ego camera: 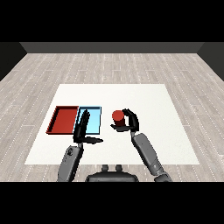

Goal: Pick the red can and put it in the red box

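Observation:
The red can (117, 117) is held slightly tilted above the white table (148, 100), just right of the light blue tray (93, 120). My right hand (130, 122) is curled round the can from its right side, thumb under its front. The red tray (62, 120) lies to the left of the blue one, with nothing in it. My left hand (82, 128) reaches over the near left part of the blue tray, its fingers straight and its thumb held out to the right.
The two trays lie side by side at the table's left. Grey wooden floor surrounds the table on all sides.

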Controlling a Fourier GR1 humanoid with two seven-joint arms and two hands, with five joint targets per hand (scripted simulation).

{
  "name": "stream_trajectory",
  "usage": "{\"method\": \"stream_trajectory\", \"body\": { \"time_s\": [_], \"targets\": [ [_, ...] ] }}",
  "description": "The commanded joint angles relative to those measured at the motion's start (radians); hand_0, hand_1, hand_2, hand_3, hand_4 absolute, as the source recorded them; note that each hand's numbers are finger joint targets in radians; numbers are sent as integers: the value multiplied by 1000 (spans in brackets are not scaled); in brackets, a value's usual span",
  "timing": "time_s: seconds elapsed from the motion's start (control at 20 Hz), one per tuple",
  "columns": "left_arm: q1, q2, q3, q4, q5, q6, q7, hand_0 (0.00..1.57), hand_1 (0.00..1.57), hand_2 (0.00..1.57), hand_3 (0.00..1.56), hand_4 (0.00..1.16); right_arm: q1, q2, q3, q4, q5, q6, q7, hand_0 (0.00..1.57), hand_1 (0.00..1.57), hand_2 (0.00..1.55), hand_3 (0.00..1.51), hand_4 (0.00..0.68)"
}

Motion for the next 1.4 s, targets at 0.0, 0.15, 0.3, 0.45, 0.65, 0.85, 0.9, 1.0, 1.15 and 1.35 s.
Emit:
{"method": "stream_trajectory", "body": {
  "time_s": [0.0,0.15,0.3,0.45,0.65,0.85,0.9,1.0,1.15,1.35],
  "targets": [
    [-14,-2,-115,-6,-5,110,37,0,0,0,0,0,23,13,89,-28,-21,-94,-6,1448,1448,1431,1385,654],
    [-71,-2,-157,79,27,134,8,0,0,0,0,0,9,13,46,-8,-49,-55,-25,1451,1451,1425,1380,650],
    [-173,-2,-152,158,83,149,36,0,0,0,0,0,-36,13,85,-8,-80,-115,-6,1460,1460,1438,1391,651],
    [-164,-2,-190,182,87,165,32,0,0,0,0,0,-38,13,106,18,-98,-120,-54,1458,1458,1443,1397,659],
    [-100,-2,-218,143,82,174,25,0,0,0,0,0,-59,13,169,-13,-106,-189,1,1455,1455,1451,1389,630],
    [-178,-2,-199,284,141,155,-15,0,0,0,0,0,-119,13,143,100,-142,-164,-81,1458,1458,1443,1381,639],
    [-151,-2,-185,385,163,105,-153,0,0,0,0,0,-103,13,104,42,-121,-126,-23,1449,1449,1438,1384,635],
    [-186,-2,-205,336,163,141,-76,0,0,0,0,0,-67,13,218,-27,-113,-227,-7,1443,1443,1434,1387,633],
    [-278,-2,-247,391,214,210,-30,0,0,0,0,0,-132,13,194,65,-142,-226,-30,1451,1451,1434,1378,641],
    [-252,-2,-247,414,218,187,-74,0,0,0,0,0,-91,13,232,-40,-128,-228,34,1435,1435,1437,1376,630]
  ]
}}
